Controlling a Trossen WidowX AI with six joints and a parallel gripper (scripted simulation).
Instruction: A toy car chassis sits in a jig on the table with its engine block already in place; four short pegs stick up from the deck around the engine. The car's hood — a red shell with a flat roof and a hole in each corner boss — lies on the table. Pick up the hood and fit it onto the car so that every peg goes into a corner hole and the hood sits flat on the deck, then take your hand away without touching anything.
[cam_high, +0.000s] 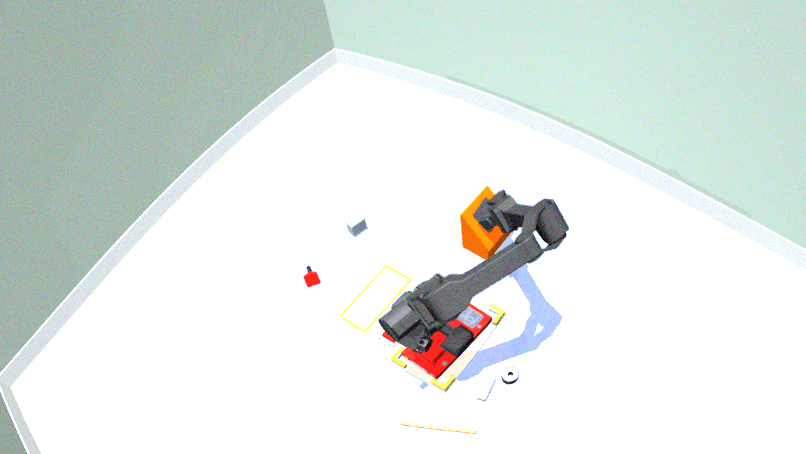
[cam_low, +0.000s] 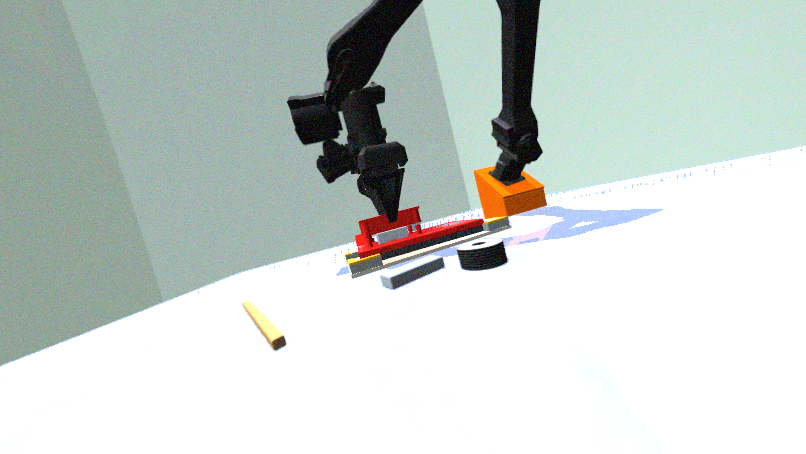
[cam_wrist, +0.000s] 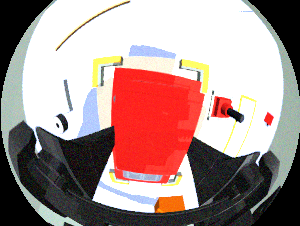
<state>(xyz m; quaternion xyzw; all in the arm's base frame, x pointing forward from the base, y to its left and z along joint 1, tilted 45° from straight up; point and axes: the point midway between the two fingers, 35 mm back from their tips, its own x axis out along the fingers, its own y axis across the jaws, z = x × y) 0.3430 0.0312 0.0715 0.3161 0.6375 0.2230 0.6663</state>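
The red hood (cam_high: 433, 349) (cam_low: 375, 223) (cam_wrist: 155, 115) is between the fingers of my gripper (cam_high: 439, 341) (cam_low: 392, 217) (cam_wrist: 153, 134), which is shut on its sides. In the exterior view the hood is over the front part of the red chassis (cam_high: 437, 367) (cam_low: 451, 226), with its roof above the grey engine block (cam_low: 392, 235). Its legs reach down close to the deck. The chassis sits in the jig (cam_high: 498, 314) (cam_low: 366, 263) (cam_wrist: 200, 65) with yellow corners. The pegs and corner holes are hidden or too small to make out, so whether they are joined I cannot tell.
An orange block (cam_high: 470, 231) (cam_low: 524, 197) (cam_wrist: 170, 204) is at the arm's base. A black-and-white disc stack (cam_high: 509, 374) (cam_low: 482, 256), a grey bar (cam_low: 413, 271) and a yellow stick (cam_high: 438, 428) (cam_low: 263, 325) lie near the jig. A red piece (cam_wrist: 220, 107) is beside the jig; a grey block (cam_high: 356, 226) is farther off.
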